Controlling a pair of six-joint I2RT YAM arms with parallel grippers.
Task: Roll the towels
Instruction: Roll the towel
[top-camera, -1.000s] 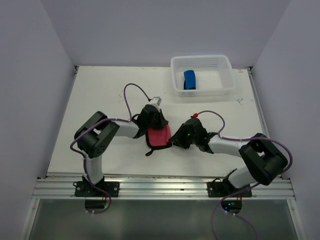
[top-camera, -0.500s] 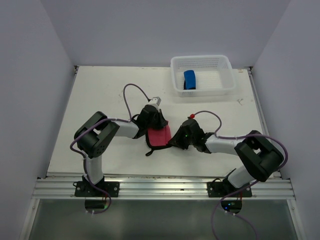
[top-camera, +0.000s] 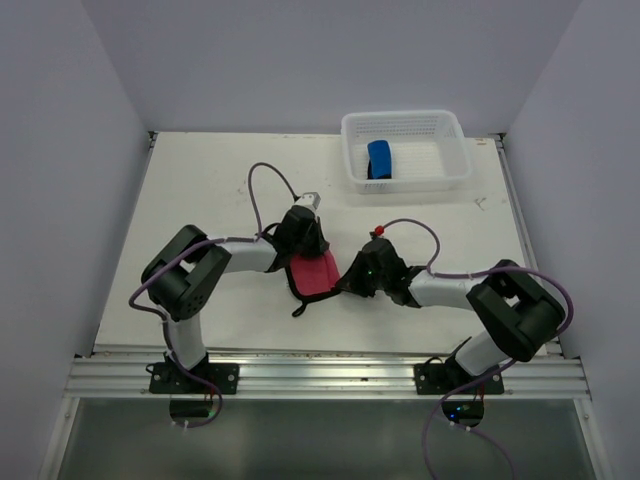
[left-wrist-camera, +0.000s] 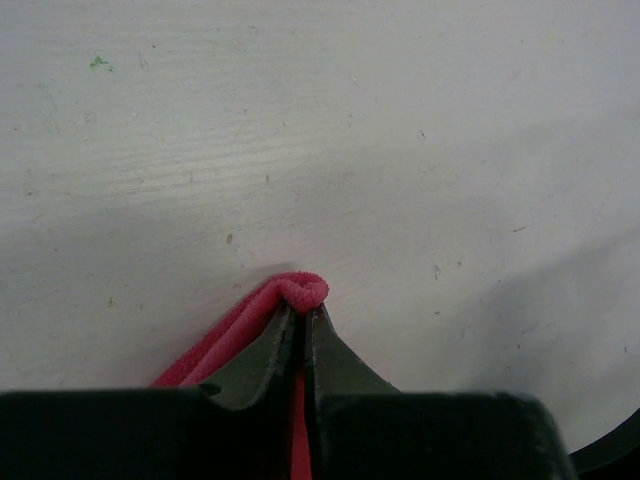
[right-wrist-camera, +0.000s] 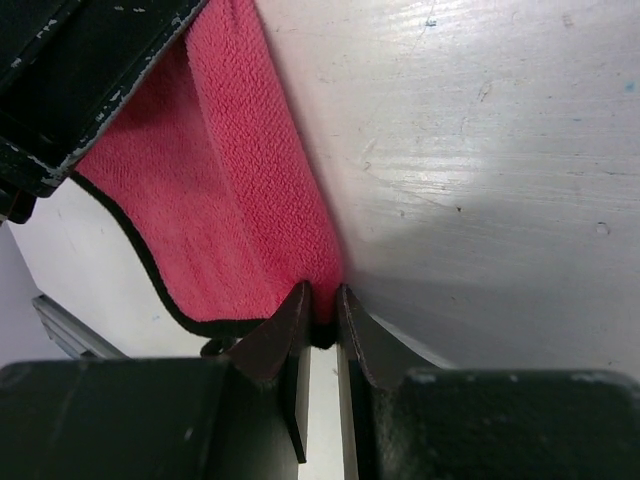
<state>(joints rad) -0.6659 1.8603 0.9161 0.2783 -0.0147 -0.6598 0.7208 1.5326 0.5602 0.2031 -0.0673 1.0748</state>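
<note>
The pink-red towel (top-camera: 316, 274), edged in black, lies folded on the table between my two arms. My left gripper (top-camera: 303, 252) is shut on the towel's far fold; in the left wrist view a red bulge of cloth (left-wrist-camera: 300, 290) sticks out past the left gripper (left-wrist-camera: 303, 312). My right gripper (top-camera: 351, 281) holds the towel's right corner. In the right wrist view the right gripper (right-wrist-camera: 322, 300) has its jaws pinched on the dark-edged corner of the pink-red towel (right-wrist-camera: 240, 200). The blue towel (top-camera: 380, 159) sits rolled up in the basket.
The white mesh basket (top-camera: 410, 185) stands at the back right of the table. A small grey mark (top-camera: 481, 202) lies in front of its right end. The left arm's black body (right-wrist-camera: 70, 70) fills the upper left of the right wrist view.
My right gripper has closed on the towel's right corner. The left gripper has kept its grip and barely moved.
</note>
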